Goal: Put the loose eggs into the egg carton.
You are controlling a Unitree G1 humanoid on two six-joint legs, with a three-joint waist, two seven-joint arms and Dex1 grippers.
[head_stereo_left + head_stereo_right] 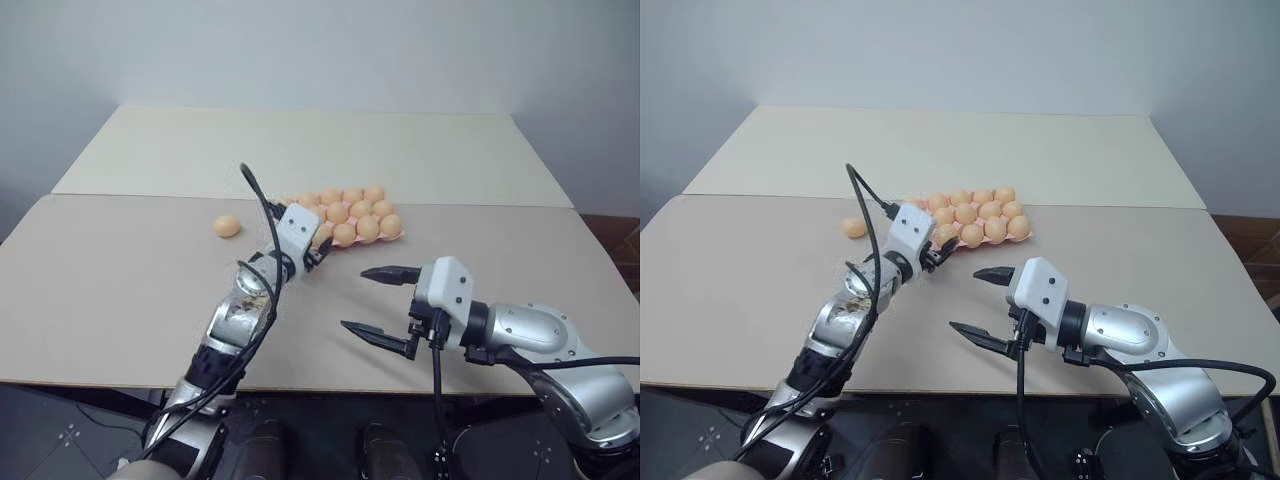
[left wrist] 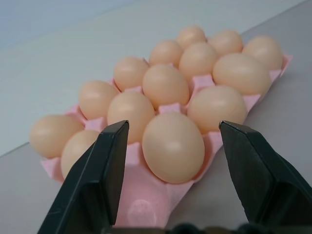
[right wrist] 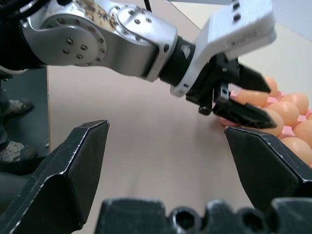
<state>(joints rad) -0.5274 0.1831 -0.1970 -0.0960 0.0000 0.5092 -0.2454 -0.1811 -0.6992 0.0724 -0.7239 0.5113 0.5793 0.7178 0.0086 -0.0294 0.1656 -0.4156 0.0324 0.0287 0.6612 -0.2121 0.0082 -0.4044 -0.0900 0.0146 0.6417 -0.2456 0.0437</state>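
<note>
One small, smooth, tan-orange loose egg (image 1: 227,226) lying alone on the pale tabletop (image 1: 120,290), a little way off to the left of the flat pink moulded egg carton (image 2: 146,207). Carton nearly full of the same round eggs, sitting in the middle of the table.

Left gripper (image 2: 168,161) with its two black fingers apart, one on each side of the nearest carton egg (image 2: 173,146), not pinching it. Looks like that egg sits in its cup and is let go. Right gripper (image 1: 380,305) hanging above the table near the front edge, black fingers spread wide, nothing between them.

About the loose egg: very light, hard on the outside but easy to crack. Smooth and round too, so likely to slip or roll away if bumped. Best taken around the fat middle, one finger on each side, with only a soft squeeze. No grabbing at the pointy ends, where it could pop out. Best lowered gently into an empty cup, not dropped. Careful near the carton as well: thin and light, so easy to push along the table.
</note>
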